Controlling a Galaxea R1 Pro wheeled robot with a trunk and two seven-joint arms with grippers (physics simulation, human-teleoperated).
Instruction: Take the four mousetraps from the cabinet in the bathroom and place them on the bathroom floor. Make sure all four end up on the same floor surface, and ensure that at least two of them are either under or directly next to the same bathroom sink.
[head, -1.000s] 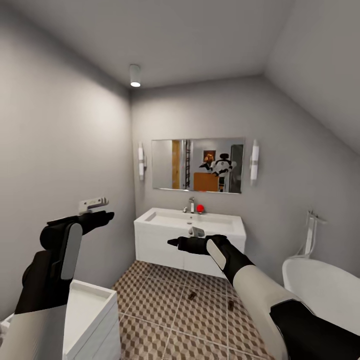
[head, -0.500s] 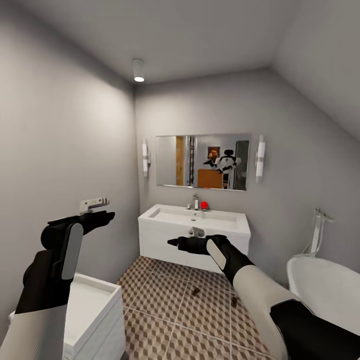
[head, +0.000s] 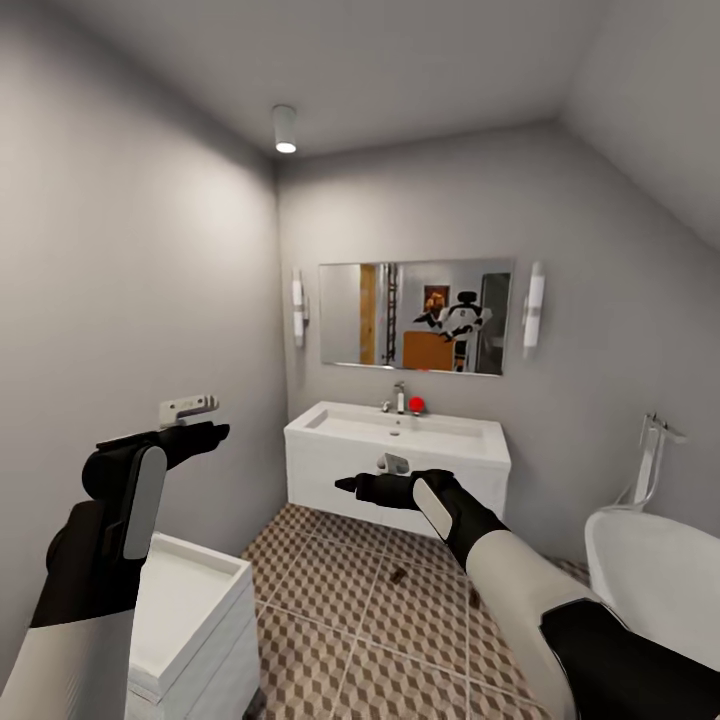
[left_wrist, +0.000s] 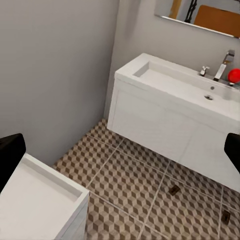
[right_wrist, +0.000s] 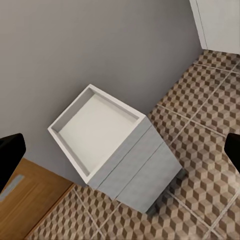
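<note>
Two small flat dark brown wooden mousetraps lie on the cube-patterned brown and beige tiled bathroom floor (head: 330, 600), both in front of the white wall-hung sink unit (head: 398, 460): one mousetrap (head: 398, 574) just before its front, a second (left_wrist: 225, 216) nearby, also before the sink unit. In the head view the second is mostly hidden behind the right forearm.

The black left gripper (head: 190, 425) is held up well to the left of the sink unit, its fingers spread wide apart and holding nothing. The black right gripper (head: 380, 478) is level in front of the sink unit, fingers likewise wide apart and empty.

A chrome tap (head: 399, 397) and a small red ball (head: 417, 404) stand on the back of the sink unit, under a rectangular wall mirror (head: 416, 316). A low white open-topped drawer unit (right_wrist: 112, 145) stands against the grey wall to the sink unit's left, and in the right wrist view an orange-brown wooden surface (right_wrist: 22, 200) shows beside it. A white bathtub (head: 655, 580) curves in on the sink unit's right.
</note>
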